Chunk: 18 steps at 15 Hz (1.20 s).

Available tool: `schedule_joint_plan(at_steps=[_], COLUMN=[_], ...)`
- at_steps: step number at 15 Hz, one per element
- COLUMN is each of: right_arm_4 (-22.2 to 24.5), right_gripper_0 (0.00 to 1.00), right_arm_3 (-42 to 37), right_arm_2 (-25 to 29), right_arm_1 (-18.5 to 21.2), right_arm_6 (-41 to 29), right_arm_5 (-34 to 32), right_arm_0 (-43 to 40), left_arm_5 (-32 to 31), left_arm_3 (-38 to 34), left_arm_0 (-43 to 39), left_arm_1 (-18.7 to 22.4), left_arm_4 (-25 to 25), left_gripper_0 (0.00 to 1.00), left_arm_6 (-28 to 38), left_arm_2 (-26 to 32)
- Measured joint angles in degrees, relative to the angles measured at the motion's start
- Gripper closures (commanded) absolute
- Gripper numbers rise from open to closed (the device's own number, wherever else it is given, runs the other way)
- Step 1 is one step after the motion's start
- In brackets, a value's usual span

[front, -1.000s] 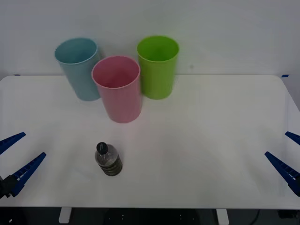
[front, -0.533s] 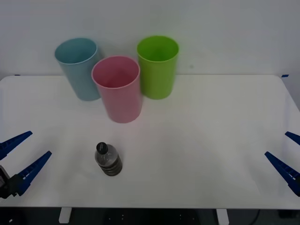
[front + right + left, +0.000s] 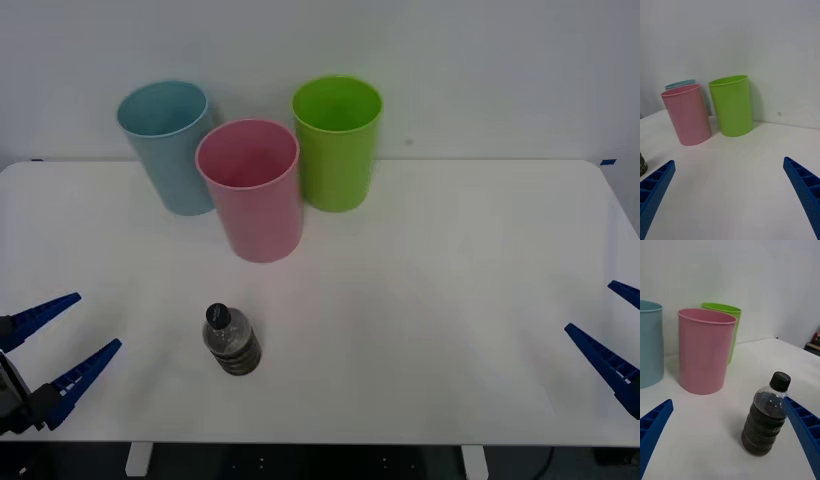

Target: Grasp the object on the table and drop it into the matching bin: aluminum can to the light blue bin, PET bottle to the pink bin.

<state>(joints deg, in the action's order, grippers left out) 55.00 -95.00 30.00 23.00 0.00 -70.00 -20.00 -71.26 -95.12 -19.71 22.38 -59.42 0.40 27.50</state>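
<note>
Now my left gripper [image 3: 62, 350] hangs wide open and empty beside the upright PET bottle [image 3: 232, 340], my right gripper [image 3: 620, 340] open and empty at the right side of the table.

The left tool [image 3: 62, 355] is showing two bright blue, ribbed, tapering fingers [image 3: 40, 312] mounted on a black block at seven o'clock. The right tool [image 3: 612, 335] is showing matching blue ribbed wedges [image 3: 805, 191] at four o'clock.

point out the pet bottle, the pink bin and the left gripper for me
PET bottle [image 3: 232, 343]: front view, on its dark brown body.
pink bin [image 3: 255, 205]: front view, on its outer wall.
left gripper [image 3: 62, 350]: front view, midway between its open blue fingertips.
</note>
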Motion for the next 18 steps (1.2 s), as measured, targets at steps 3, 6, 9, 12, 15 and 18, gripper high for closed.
schedule_joint_plan(at_steps=[3, 6, 9, 12, 15, 18], right_arm_4=[0.00, 0.00, 0.00, 0.00, 0.00, 0.00], right_gripper_0=[0.00, 0.00, 0.00, 0.00, 0.00, 0.00], right_arm_3=[0.00, 0.00, 0.00, 0.00, 0.00, 0.00], right_arm_2=[0.00, 0.00, 0.00, 0.00, 0.00, 0.00], right_arm_1=[0.00, 0.00, 0.00, 0.00, 0.00, 0.00], right_arm_6=[0.00, 0.00, 0.00, 0.00, 0.00, 0.00], right_arm_5=[0.00, 0.00, 0.00, 0.00, 0.00, 0.00], right_arm_0=[0.00, 0.00, 0.00, 0.00, 0.00, 0.00], left_arm_5=[-0.32, -0.85, -1.53, -1.78, -1.78, -1.78], left_arm_3=[0.09, 0.74, 3.43, 7.43, 12.42, 17.46], left_arm_0=[-0.06, -0.04, 0.71, 2.38, 5.11, 8.37], left_arm_1=[0.01, 0.02, 0.01, -0.02, -0.04, 0.02], left_arm_4=[-3.00, -4.33, -4.16, -3.83, -3.79, -3.77], left_gripper_0=[0.00, 0.00, 0.00, 0.00, 0.00, 0.00], left_arm_6=[-0.96, -2.87, -6.76, -12.38, -18.17, -23.13], left_arm_2=[-0.68, -2.02, -3.68, -5.78, -8.12, -10.67])
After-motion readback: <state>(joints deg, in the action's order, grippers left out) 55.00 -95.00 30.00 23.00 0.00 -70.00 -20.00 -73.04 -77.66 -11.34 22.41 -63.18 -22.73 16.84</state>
